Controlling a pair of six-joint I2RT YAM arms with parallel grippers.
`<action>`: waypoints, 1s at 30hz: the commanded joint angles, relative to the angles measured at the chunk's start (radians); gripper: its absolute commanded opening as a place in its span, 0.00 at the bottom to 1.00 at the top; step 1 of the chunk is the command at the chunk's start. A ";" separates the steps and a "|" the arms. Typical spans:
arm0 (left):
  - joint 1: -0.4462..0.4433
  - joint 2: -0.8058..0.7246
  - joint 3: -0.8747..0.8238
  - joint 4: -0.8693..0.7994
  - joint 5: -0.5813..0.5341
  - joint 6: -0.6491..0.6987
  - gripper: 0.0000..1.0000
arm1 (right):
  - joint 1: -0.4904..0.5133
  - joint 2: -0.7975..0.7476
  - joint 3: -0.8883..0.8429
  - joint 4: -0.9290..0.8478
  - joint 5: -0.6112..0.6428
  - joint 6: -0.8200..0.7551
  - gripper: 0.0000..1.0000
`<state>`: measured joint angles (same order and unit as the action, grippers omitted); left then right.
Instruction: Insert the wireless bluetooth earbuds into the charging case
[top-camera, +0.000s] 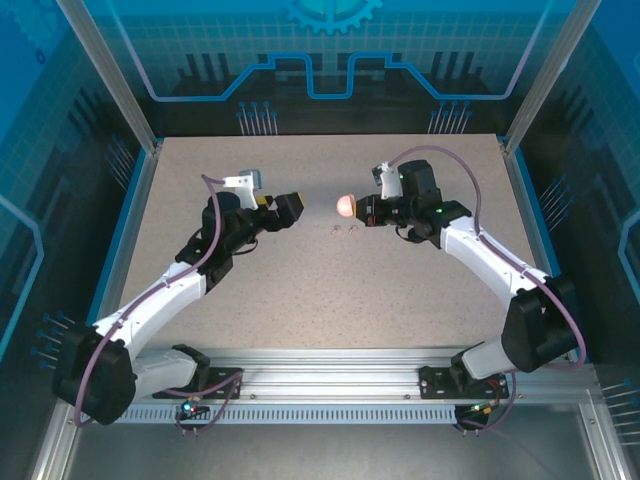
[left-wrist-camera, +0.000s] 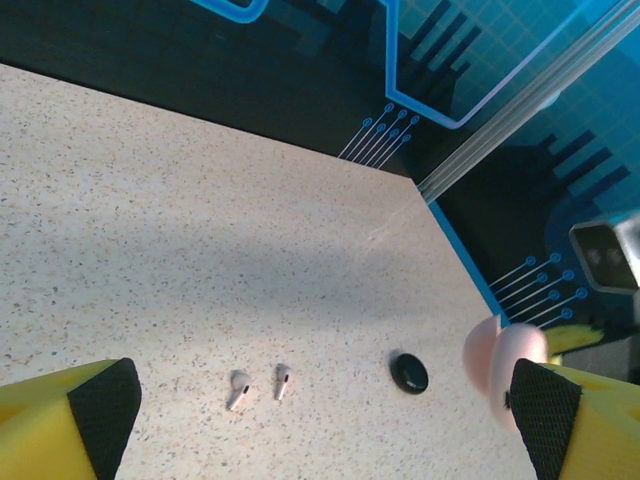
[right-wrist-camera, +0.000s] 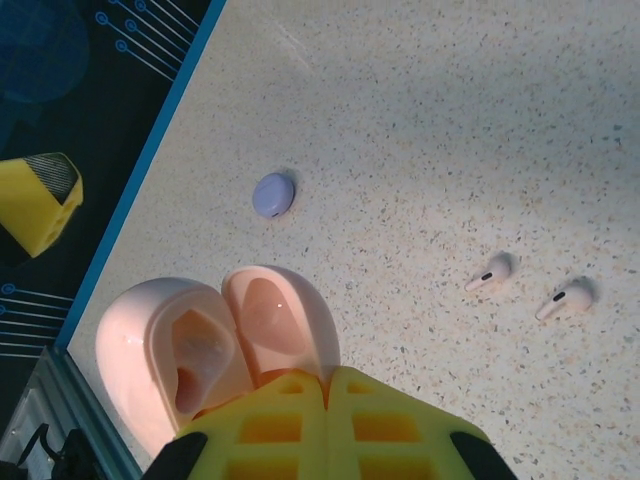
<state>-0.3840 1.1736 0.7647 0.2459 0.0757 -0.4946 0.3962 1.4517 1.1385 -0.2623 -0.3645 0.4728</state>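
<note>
Two white earbuds (right-wrist-camera: 491, 274) lie side by side on the speckled table (top-camera: 300, 300), a little apart and touching nothing else, on the bare stretch between the two arms. Beyond them the right gripper (top-camera: 366, 210) is clamped on a pink case (top-camera: 345, 206), which is swung open; both of its hollow halves show from the right wrist. Facing it, the left gripper (top-camera: 287, 207) hangs with its fingers spread wide and nothing between them. One small black case (left-wrist-camera: 409, 373) sits on the table near the earbuds, and a lilac case (right-wrist-camera: 273, 195) rests well apart from them.
</note>
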 joint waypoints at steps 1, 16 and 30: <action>0.003 0.013 0.042 -0.002 -0.004 0.073 0.99 | -0.017 0.010 0.077 -0.064 0.019 -0.048 0.00; 0.001 0.174 0.227 -0.202 0.287 0.227 0.99 | -0.023 0.107 0.351 -0.379 0.162 -0.421 0.00; 0.002 0.411 0.492 -0.613 0.762 0.467 0.96 | -0.021 0.166 0.449 -0.572 0.099 -0.703 0.00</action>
<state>-0.3840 1.5677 1.2045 -0.2234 0.7193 -0.1238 0.3832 1.6024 1.5528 -0.7532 -0.2123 -0.1516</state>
